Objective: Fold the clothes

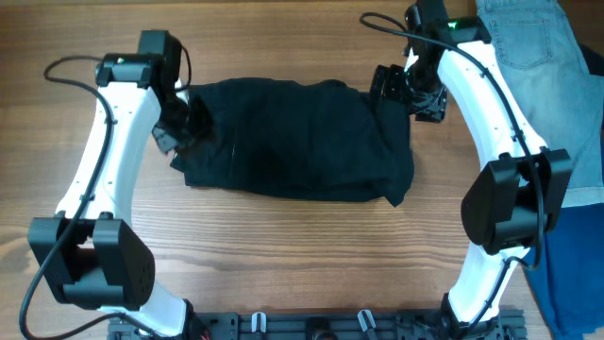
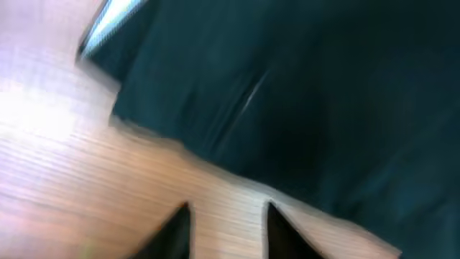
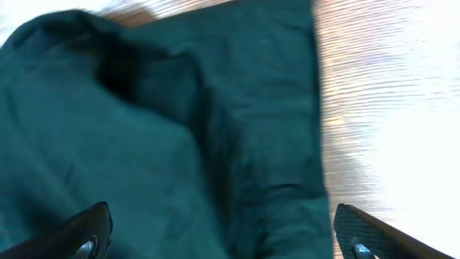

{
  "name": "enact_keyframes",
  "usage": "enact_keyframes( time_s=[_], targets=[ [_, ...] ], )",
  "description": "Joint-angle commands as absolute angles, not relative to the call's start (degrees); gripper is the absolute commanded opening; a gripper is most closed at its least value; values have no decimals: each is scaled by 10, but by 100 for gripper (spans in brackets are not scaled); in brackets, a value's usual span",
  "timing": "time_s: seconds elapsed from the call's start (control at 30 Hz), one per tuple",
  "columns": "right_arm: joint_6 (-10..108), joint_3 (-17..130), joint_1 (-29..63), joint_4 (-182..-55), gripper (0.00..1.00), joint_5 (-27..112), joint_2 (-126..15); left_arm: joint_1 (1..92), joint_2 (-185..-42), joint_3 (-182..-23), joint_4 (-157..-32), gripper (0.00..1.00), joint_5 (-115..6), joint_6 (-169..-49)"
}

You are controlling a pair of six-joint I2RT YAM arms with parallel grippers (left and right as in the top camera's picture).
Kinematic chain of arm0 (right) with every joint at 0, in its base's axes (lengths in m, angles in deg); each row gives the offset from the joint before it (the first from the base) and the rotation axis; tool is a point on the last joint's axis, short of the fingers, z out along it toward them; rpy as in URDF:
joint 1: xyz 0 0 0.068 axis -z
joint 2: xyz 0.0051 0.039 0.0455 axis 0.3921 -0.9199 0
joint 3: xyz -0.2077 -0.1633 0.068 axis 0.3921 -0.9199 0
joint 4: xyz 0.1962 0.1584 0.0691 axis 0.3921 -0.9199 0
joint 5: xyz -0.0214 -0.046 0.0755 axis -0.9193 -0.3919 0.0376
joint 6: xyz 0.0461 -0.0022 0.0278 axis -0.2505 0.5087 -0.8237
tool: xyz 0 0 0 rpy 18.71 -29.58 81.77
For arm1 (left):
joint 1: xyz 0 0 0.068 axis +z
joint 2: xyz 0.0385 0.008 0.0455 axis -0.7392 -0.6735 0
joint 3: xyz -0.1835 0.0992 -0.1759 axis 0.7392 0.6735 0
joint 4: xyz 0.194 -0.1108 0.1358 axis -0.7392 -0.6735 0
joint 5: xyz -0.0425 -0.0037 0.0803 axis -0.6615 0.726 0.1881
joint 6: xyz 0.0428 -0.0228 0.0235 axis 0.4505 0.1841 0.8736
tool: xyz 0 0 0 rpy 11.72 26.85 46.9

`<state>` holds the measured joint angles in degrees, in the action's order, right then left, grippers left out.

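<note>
Wooden table (image 1: 283, 246) is bearing the black clothes (image 1: 293, 137) while left gripper (image 1: 189, 127) and right gripper (image 1: 394, 87) are hovering, jaws spread and empty, at opposite ends, apparently preparing paired grasps.

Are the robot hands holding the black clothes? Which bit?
Nothing is held. The left gripper is open over the table beside the black garment; the right gripper is spread wide over it.
</note>
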<state>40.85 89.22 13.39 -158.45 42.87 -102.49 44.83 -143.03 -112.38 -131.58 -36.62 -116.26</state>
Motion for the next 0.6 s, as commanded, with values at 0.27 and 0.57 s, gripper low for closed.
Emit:
enact_keyframes(
  time_s=[0.27,0.57],
  targets=[
    [508,890,132,-1629,100,497,-1014,483,-1633,-1117,-1233,57,-417,-1135],
    [522,890,132,-1635,100,496,-1014,494,-1659,-1117,-1202,78,-418,-1135]
  ],
)
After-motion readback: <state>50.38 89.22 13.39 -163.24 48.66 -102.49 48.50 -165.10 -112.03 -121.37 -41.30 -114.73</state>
